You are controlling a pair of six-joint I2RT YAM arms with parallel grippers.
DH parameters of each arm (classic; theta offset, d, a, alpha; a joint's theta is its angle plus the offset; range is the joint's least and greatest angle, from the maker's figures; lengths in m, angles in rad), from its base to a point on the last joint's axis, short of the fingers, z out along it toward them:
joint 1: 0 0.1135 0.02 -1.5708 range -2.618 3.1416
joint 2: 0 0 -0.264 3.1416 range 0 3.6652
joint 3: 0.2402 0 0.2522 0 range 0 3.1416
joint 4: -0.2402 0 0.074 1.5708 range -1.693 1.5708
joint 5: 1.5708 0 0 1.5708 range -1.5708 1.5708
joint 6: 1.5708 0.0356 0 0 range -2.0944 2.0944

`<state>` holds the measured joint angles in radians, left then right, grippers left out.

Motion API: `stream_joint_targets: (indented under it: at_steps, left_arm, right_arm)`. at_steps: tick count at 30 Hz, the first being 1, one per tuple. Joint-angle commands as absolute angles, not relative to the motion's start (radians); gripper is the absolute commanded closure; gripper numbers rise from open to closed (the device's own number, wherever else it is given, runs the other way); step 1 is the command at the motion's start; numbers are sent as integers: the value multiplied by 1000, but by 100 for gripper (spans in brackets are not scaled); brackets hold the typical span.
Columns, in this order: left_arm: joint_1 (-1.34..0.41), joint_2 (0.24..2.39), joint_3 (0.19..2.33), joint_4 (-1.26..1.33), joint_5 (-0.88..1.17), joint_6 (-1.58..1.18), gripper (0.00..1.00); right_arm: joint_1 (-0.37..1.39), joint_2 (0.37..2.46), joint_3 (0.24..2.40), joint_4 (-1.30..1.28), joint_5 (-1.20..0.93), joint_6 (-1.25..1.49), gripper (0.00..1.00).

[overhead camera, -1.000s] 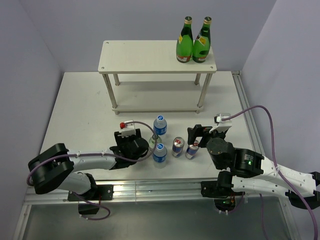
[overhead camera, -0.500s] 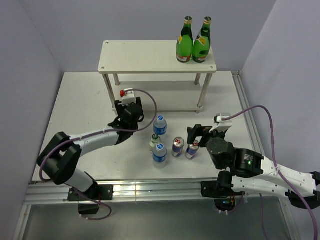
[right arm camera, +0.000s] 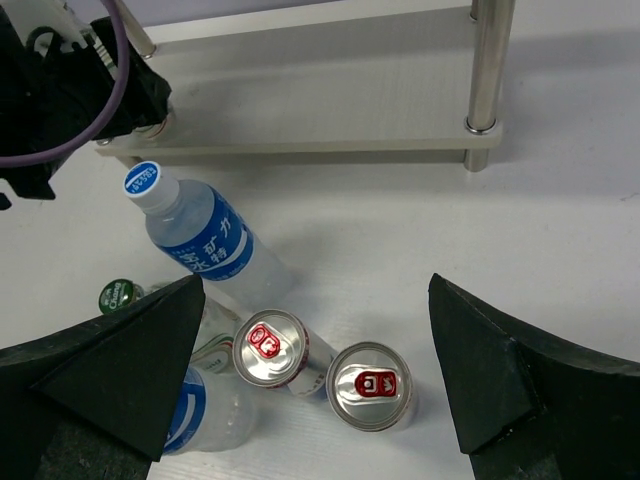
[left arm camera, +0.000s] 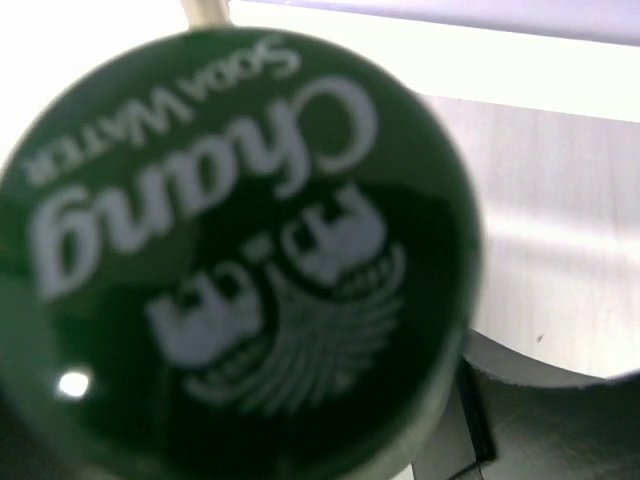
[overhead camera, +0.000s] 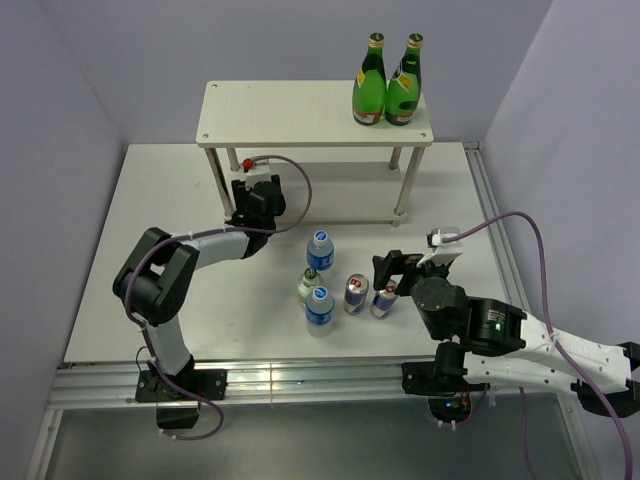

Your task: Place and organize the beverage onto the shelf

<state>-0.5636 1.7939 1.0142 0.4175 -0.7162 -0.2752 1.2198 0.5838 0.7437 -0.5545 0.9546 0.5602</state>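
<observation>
Left claw (overhead camera: 252, 205): it seems to be pinching a soda bottle (left arm camera: 240, 260). The green cap fills the left wrist view, so the bottle sits right under that camera. I cannot see the fingers on it.
Where it is: down low, beside the front left leg of the shelf (overhead camera: 280, 112) and close to the bottom board. I think it is low so the bottle can go in under the top board.
Right claw (overhead camera: 400, 268): spread wide, with nothing in it. It hangs near two cans (right arm camera: 372, 385), so a can may be its next pick.
Top board: two tall green bottles (overhead camera: 369, 85) stand side by side at the right end. That leaves room on the left for more drinks.
Drinks not put away: two water bottles (overhead camera: 320, 248), the cans and a small green-capped bottle (overhead camera: 308, 283) are bunched on the surface (overhead camera: 160, 220) in front of the shelf, where both arms can reach.
Job so far: I guess it is early, as most drinks are not on the shelf.
Watch out: the leg is close to the left claw, and a bump could shake the tall bottles.
</observation>
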Motion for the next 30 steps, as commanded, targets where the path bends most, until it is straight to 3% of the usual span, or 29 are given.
stream_joint_targets:
  at_steps: [1, 11, 12, 15, 16, 18, 19, 22, 23, 30]
  left_arm:
    - [-555, 1801, 1101, 601, -712, -245, 100]
    - [-515, 1890, 1186, 566, -703, -267, 98]
    - [-512, 1893, 1187, 566, -700, -267, 94]
    - [-508, 1901, 1187, 566, -699, -255, 66]
    - [-508, 1901, 1186, 571, -701, -249, 52]
    - [-505, 1901, 1181, 569, -696, -250, 39]
    - [-503, 1901, 1181, 568, -693, -250, 28]
    - [-503, 1896, 1181, 548, -689, -259, 13]
    - [-502, 1887, 1172, 545, -686, -267, 1]
    - [-520, 1784, 1100, 511, -687, -294, 1]
  right_arm:
    - [1227, 580, 739, -514, 968, 558, 0]
    - [1229, 588, 739, -517, 974, 561, 0]
    - [1229, 586, 739, -517, 976, 561, 0]
    - [1230, 586, 738, -518, 974, 563, 0]
    - [1230, 584, 741, -522, 974, 563, 0]
    - [1230, 584, 742, -526, 974, 568, 0]
    - [1230, 581, 744, -526, 974, 569, 0]
    - [1230, 575, 744, -529, 976, 569, 0]
    - [1230, 575, 744, -531, 979, 571, 0]
    - [1230, 572, 746, -537, 983, 575, 0]
